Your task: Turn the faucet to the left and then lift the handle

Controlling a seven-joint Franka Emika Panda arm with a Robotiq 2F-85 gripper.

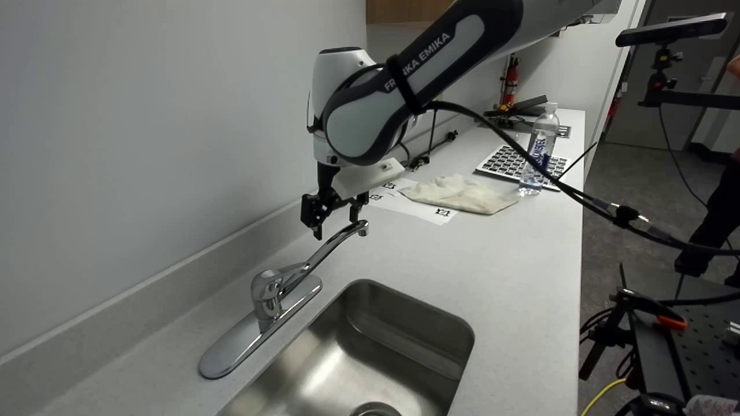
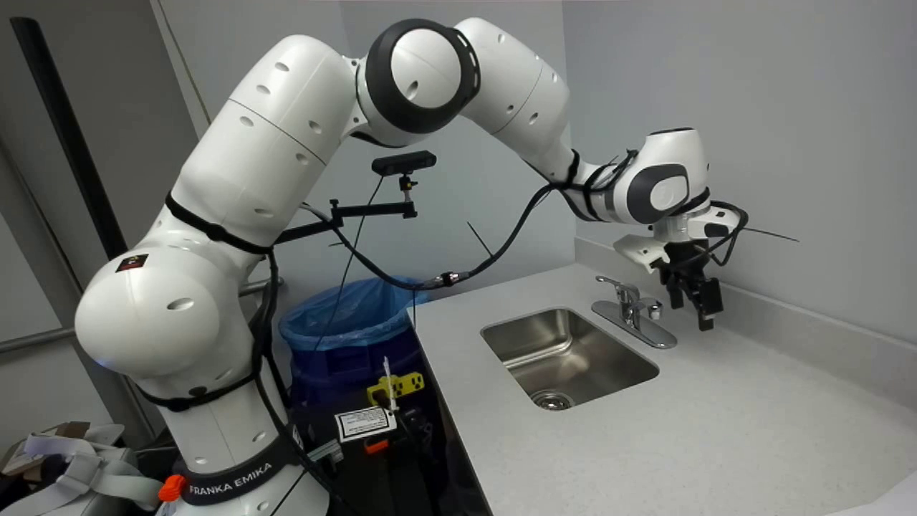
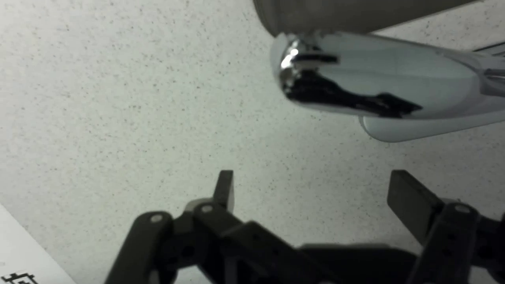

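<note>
Table [image 1: 503, 277], pale, speckled: beneath the black two-fingered gripper [image 3: 312, 177]. Sink [image 1: 347, 364], rectangular, stainless steel: lower than the gripper. Faucet [image 1: 267, 300], shiny chrome, long arched spout [image 3: 375, 79]: spout tip near the gripper. Gripper: jaws spread wide. Handle [image 2: 612, 281], short chrome lever atop the faucet: farther from the gripper than the spout tip.

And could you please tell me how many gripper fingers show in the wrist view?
2: one finger just left of the picture's middle, the other finger on its right side, with the counter showing between them. No sign of a hidden one.
</note>
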